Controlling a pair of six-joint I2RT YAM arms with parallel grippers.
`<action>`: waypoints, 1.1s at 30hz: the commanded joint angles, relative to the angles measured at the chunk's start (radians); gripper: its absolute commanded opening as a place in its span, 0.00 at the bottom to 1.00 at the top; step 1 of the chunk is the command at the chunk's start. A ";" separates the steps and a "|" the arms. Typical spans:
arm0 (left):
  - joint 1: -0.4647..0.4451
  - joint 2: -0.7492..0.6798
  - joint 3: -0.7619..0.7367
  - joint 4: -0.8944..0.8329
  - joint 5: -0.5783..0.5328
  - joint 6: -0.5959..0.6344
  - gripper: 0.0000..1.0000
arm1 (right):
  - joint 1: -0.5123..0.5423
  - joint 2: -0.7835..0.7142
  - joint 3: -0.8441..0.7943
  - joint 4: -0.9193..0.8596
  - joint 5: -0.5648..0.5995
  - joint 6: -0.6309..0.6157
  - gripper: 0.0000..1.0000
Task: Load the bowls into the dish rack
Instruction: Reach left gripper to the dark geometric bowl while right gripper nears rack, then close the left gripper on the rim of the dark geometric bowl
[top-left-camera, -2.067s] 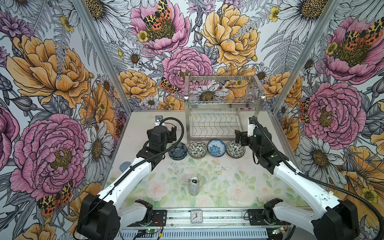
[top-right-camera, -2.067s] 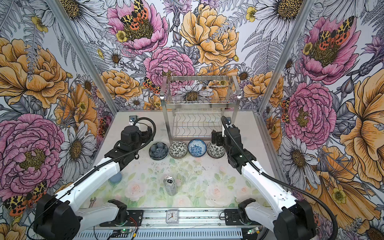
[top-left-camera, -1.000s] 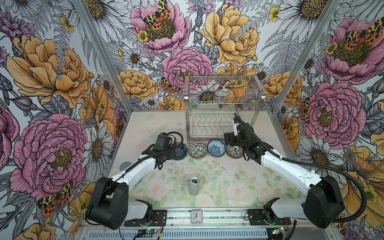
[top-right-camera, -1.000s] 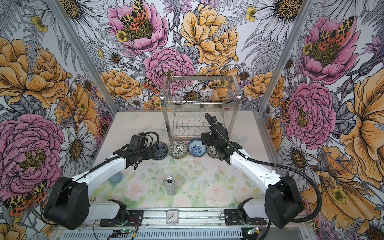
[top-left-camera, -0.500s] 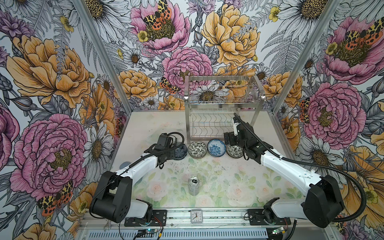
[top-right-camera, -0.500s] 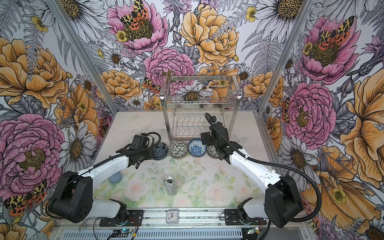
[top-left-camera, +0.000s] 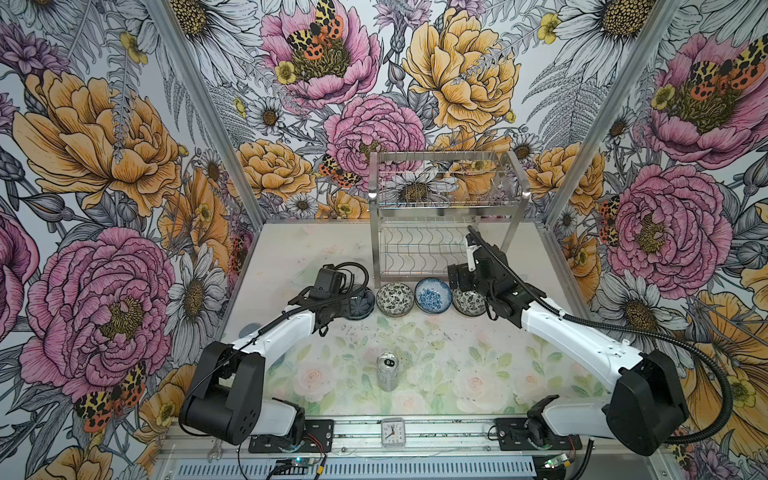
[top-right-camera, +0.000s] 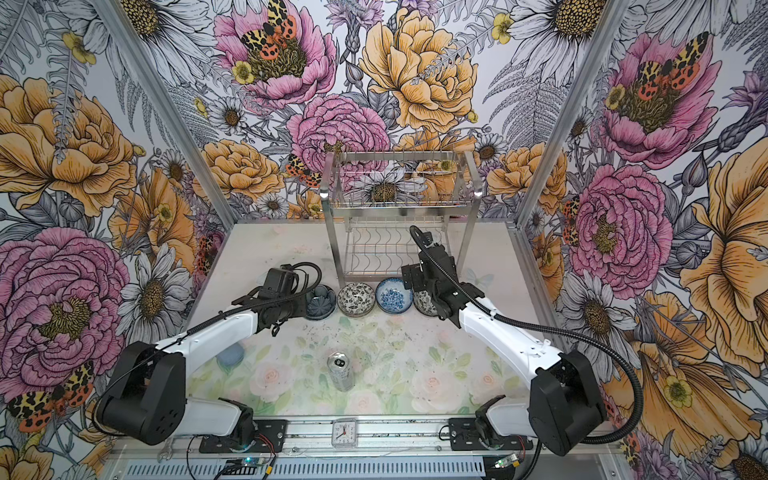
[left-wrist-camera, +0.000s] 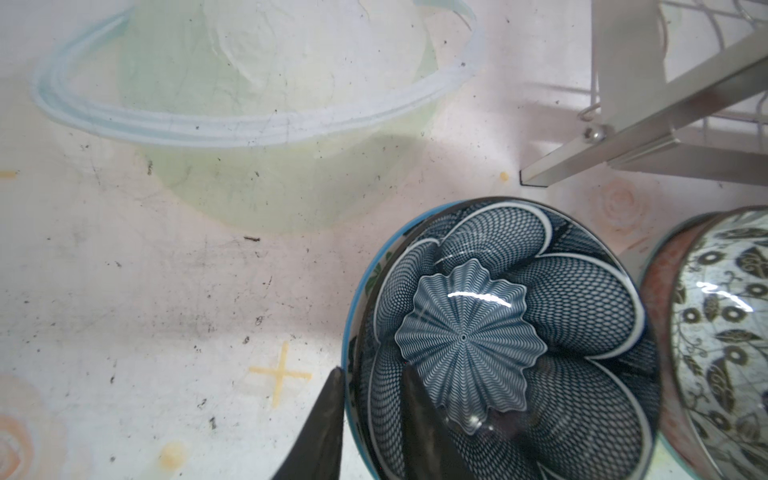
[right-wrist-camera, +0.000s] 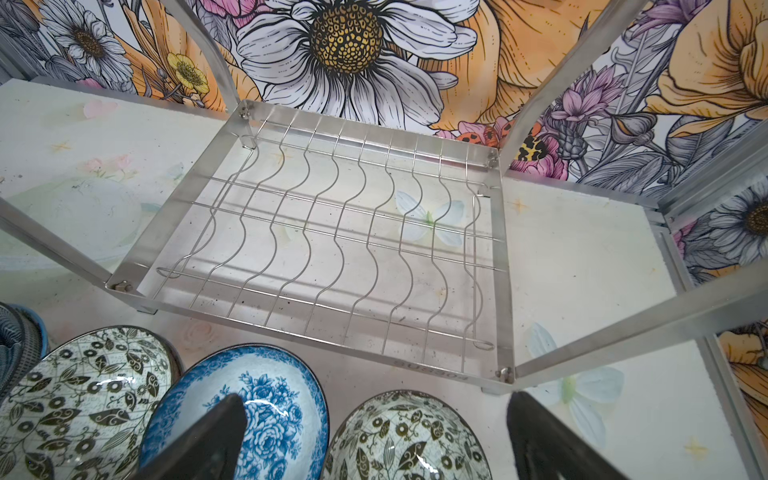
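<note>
Tightening left jaws since second ago, now pinching dark bowl (left-wrist-camera: 503, 332) rim; right jaws wide, empty. Step: first pickup. Next: lift, slot into rack (right-wrist-camera: 503, 291).

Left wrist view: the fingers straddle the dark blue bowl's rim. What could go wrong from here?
1. The left gripper has only one wall of the dark blue bowl between its fingers. Lifted by that narrow hold, the bowl may tilt or slip out.
2. The black-and-white bowl sits right beside it, so a tilting lift could knock it.
3. One finger of the open right gripper hangs over the blue floral bowl, not the rightmost bowl. Descending could strike it.
</note>
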 joint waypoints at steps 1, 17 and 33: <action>0.010 0.009 0.027 0.024 -0.027 0.006 0.22 | 0.004 0.006 0.014 0.007 0.020 0.000 1.00; 0.010 0.028 0.027 0.031 -0.027 0.007 0.11 | 0.004 -0.001 0.005 0.005 0.024 -0.002 1.00; 0.022 -0.050 0.035 -0.016 -0.076 0.019 0.00 | 0.004 0.000 0.004 0.001 0.024 -0.004 1.00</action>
